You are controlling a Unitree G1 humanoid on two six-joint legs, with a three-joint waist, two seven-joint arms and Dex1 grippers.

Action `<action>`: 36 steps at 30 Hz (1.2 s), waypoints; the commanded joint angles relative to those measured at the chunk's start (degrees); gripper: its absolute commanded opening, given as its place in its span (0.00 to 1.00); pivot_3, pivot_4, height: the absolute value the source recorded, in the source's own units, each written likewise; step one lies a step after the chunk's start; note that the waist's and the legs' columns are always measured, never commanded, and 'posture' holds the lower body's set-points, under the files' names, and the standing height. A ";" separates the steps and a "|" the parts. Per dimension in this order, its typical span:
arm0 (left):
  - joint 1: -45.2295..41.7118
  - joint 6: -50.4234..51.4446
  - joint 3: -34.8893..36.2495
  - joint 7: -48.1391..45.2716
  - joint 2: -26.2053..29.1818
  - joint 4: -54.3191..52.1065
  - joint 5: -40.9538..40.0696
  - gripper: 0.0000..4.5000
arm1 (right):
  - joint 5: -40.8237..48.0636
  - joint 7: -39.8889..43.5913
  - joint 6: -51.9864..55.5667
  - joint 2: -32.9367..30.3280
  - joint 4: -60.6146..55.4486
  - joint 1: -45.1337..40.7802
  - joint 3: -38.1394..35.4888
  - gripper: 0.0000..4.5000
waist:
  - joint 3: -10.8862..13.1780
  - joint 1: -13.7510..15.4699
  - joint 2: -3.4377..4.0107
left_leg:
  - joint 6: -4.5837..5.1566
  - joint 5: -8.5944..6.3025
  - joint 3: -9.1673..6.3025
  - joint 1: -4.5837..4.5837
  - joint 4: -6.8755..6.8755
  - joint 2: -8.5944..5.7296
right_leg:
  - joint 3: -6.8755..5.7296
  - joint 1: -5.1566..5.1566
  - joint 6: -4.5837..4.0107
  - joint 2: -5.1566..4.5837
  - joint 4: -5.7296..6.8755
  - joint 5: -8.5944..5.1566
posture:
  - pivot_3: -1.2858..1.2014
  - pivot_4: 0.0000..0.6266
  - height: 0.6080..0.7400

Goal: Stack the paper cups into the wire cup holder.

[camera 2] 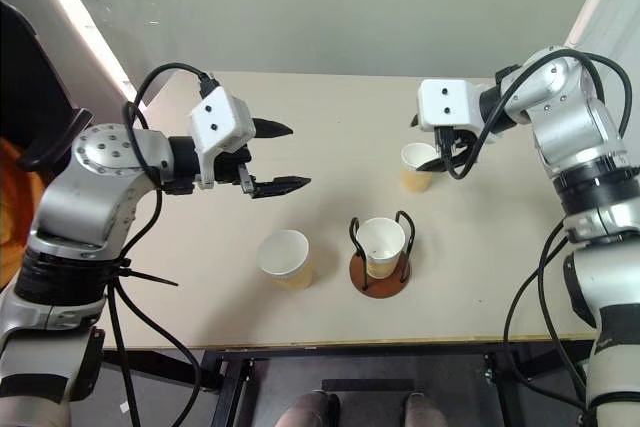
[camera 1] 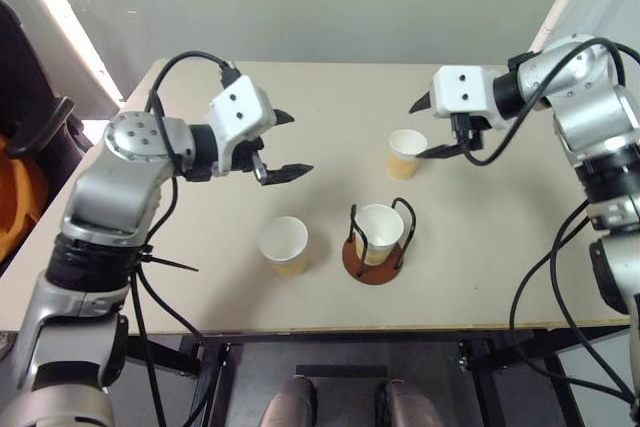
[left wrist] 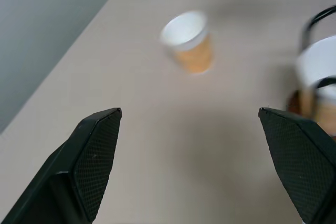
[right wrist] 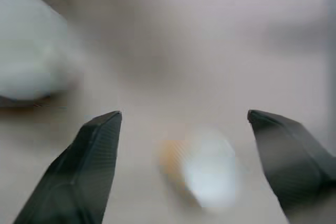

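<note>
With both sets of jaws spread wide and holding nothing: left gripper (camera 1: 285, 143) above bare table (camera 1: 330, 97); right gripper (camera 1: 432, 127) just over far cup (camera 1: 405, 153). One cup (camera 1: 380, 232) seated in holder (camera 1: 377, 259), mid-table. Third cup (camera 1: 285, 245) beside holder, loose. Judged one stacked, two outstanding.

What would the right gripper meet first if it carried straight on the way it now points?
Most likely the loose paper cup standing just below and ahead of the open right gripper; its wrist view centres that cup between the fingers, though depth is unclear.
</note>
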 commanded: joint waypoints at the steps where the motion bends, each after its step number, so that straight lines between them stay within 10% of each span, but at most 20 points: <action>1: -0.89 -2.29 0.07 1.69 -1.65 -1.74 1.80 1.00 | -6.77 -5.27 -7.39 4.62 13.26 -4.15 2.30 0.89 | 0.00 0.00 0.01 | -0.02 -0.01 0.01 -0.03 -0.02 0.00 | 0.00 -0.06 0.04 0.00 0.01 0.02 | 0.52 0.24 1.00; 13: 5.66 3.48 4.33 2.56 0.45 -11.51 0.34 1.00 | -16.29 -13.37 -11.99 14.62 33.06 -7.20 3.04 0.89 | 0.04 -0.02 0.07 | -0.90 -0.01 0.10 -0.73 -0.08 0.08 | -0.06 -0.81 0.55 0.05 -0.01 0.32 | 0.52 0.24 1.00; 26: 7.69 5.86 6.27 2.18 3.11 -14.32 -0.99 1.00 | -17.83 -13.36 -13.95 14.75 34.04 -9.05 0.68 0.01 | 0.04 0.19 0.07 | -0.90 -0.01 0.09 -0.86 0.01 0.09 | -0.09 -0.93 0.56 0.03 0.03 0.33 | 0.52 0.24 1.00; 36: 7.95 5.56 8.37 -10.14 7.12 -14.87 -10.53 1.00 | 17.02 17.63 -5.66 0.42 -0.81 -9.42 -1.12 0.01 | 0.05 0.09 0.08 | -1.18 0.07 0.09 -1.03 -0.06 0.15 | -0.14 -1.02 0.46 0.16 0.04 0.28 | 0.52 0.24 1.00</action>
